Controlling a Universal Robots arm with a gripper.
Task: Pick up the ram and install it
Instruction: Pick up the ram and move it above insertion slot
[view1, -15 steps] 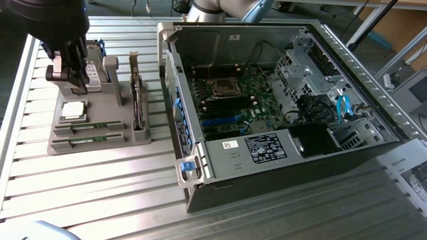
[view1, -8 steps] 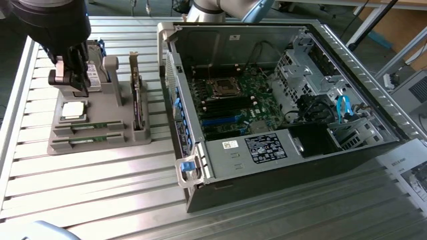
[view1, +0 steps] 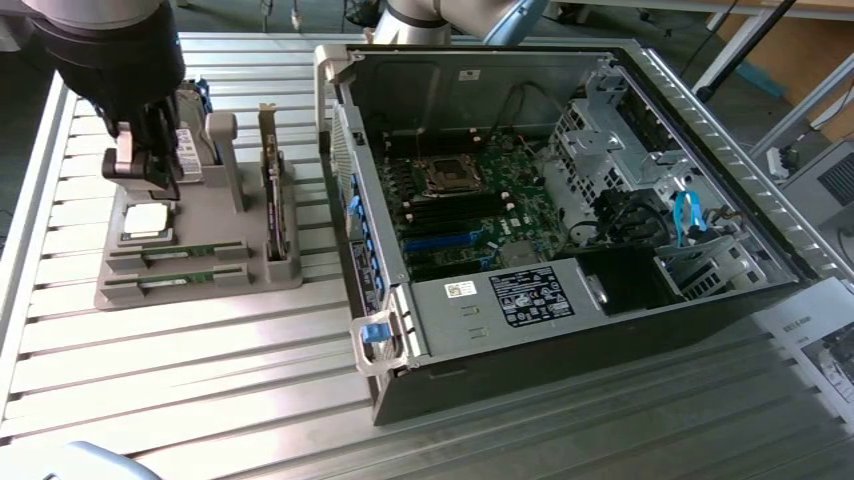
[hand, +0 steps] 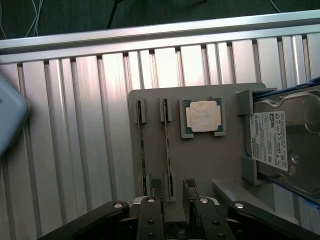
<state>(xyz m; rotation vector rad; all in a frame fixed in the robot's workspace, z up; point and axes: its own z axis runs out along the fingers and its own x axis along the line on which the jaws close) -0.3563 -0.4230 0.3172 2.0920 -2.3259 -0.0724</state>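
Here gripper (hand: 172, 186) hangs part open, empty; one ram (hand: 167, 145) lies below, between its fingers, slotted in grey holder (hand: 200, 160).

Holder tray (hand: 200, 165): free passage over the bare slatted table (view1: 187, 370) on its side away from the computer case (view1: 454, 310). Obstacles on the tray: upright hard drive (hand: 285, 145) beyond the processor (hand: 204, 116), and upright expansion card (view1: 274, 190) along the case-side edge. Gripper (hand: 172, 187), jaws apart, hangs above the tray near its ram sticks (hand: 141, 150).
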